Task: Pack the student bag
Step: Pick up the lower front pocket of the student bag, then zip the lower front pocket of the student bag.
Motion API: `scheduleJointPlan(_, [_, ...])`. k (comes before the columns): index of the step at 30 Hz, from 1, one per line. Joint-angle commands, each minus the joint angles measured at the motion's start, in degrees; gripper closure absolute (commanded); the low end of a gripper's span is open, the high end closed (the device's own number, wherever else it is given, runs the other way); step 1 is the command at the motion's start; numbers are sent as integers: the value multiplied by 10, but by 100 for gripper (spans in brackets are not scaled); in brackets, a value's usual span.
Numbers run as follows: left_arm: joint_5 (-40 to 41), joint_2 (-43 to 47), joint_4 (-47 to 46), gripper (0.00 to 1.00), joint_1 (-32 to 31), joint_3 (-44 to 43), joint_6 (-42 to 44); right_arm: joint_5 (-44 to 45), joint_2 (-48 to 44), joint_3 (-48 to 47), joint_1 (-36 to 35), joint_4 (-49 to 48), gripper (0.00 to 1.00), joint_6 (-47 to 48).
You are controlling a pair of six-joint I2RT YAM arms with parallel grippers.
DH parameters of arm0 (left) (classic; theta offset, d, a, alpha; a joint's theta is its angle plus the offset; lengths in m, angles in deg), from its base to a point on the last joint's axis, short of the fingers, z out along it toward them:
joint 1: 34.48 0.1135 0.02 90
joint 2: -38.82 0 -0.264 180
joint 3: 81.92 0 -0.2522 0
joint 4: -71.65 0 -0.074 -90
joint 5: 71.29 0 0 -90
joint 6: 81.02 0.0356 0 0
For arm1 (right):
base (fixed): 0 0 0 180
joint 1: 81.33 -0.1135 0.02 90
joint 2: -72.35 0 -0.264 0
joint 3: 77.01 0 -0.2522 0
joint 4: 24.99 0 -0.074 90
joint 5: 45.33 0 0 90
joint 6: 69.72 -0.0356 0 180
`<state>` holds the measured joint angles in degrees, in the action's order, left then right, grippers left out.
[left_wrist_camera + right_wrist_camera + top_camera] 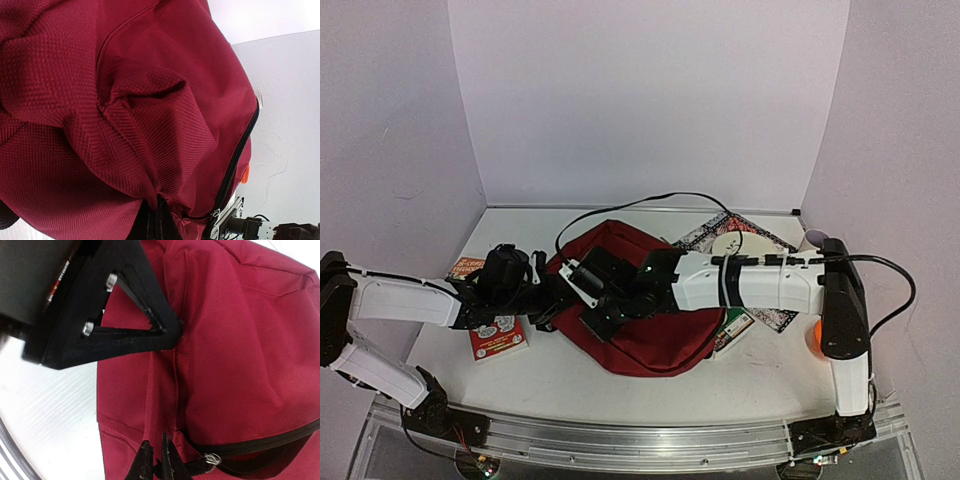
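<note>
The student bag, a dark red backpack, lies flat in the middle of the table. My left gripper is at its left edge; in the left wrist view the gripper is shut on a bunched fold of the bag's red fabric, beside the black zipper. My right gripper reaches across the bag from the right. In the right wrist view the right gripper is shut on the black zipper pull next to its metal ring. A black finger of the left gripper presses the bag just above.
A red picture book lies left of the bag under the left arm. A patterned book and a white round thing lie behind the bag on the right. An orange object sits by the right arm.
</note>
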<state>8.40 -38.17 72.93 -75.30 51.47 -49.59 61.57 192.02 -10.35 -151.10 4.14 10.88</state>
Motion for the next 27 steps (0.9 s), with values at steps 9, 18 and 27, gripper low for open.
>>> scheduleJointPlan(9, [2,24,-27,100,-2,6,8,31,-54,21,14,21,100,-2])
scheduleJointPlan(18, [4,25,-18,100,-2,44,20,128,-84,36,57,21,100,-44])
scheduleJointPlan(27, [41,49,64,100,-2,68,53,167,-88,36,140,15,100,-89])
